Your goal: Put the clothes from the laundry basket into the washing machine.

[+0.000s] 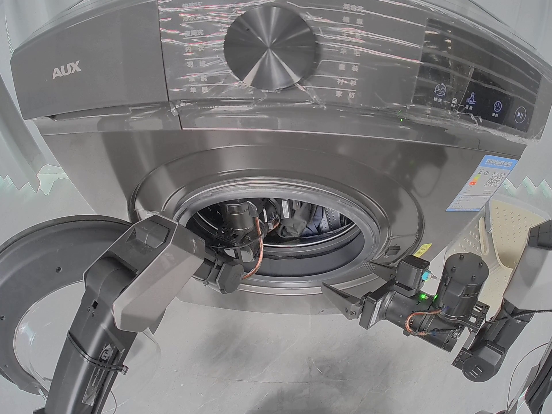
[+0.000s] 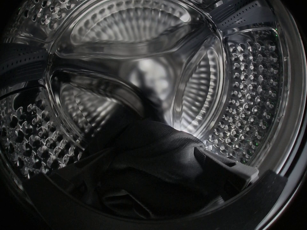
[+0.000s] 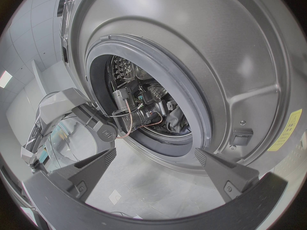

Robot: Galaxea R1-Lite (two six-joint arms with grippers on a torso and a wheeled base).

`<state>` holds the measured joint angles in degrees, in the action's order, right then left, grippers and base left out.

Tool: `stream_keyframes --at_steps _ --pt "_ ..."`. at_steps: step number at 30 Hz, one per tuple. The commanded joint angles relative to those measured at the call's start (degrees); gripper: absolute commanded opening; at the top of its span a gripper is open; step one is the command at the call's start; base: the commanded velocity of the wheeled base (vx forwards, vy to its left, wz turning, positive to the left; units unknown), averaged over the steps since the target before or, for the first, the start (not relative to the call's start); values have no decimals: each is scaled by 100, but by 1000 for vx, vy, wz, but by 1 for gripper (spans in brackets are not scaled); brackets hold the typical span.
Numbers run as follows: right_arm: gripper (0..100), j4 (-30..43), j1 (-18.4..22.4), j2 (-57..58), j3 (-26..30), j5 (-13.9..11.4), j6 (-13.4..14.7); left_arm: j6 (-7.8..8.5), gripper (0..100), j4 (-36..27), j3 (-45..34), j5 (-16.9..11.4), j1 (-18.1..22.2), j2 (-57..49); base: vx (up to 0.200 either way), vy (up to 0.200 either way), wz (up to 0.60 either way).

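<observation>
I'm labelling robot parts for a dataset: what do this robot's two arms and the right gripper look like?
The left arm has angular silver-grey shell panels over black joints, a black cable tie, and a copper-coloured cable looping at its dark cylindrical wrist. The right arm matches, with a copper cable and a small green light. The right gripper has two black wedge-shaped jaws with textured tips.

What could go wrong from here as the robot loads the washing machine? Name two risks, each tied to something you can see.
1. The dark garment lies bunched right at the left gripper inside the drum; pulling back may drag it out.
2. The copper cable loops loose by the door rim and might snag there.
</observation>
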<state>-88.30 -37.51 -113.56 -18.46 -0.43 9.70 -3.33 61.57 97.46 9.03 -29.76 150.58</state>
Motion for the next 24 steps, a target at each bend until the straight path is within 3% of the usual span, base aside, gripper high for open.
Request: stream_keyframes --at_steps 1,9,13,24 --pt "100 -3 7 0 0 -1 -4 -10 100 100 -1080 28 -206 -890 0 0 0" --pt "100 -3 7 79 18 -1 -4 43 100 267 -2891 37 -672 -1769 0 0 0" --pt "100 -3 7 97 9 -1 -4 43 100 399 -3366 46 -874 -2024 0 0 0" --pt "100 5 -2 237 61 -1 -4 -45 100 1893 -5580 -42 -1542 -2463 0 0 0"
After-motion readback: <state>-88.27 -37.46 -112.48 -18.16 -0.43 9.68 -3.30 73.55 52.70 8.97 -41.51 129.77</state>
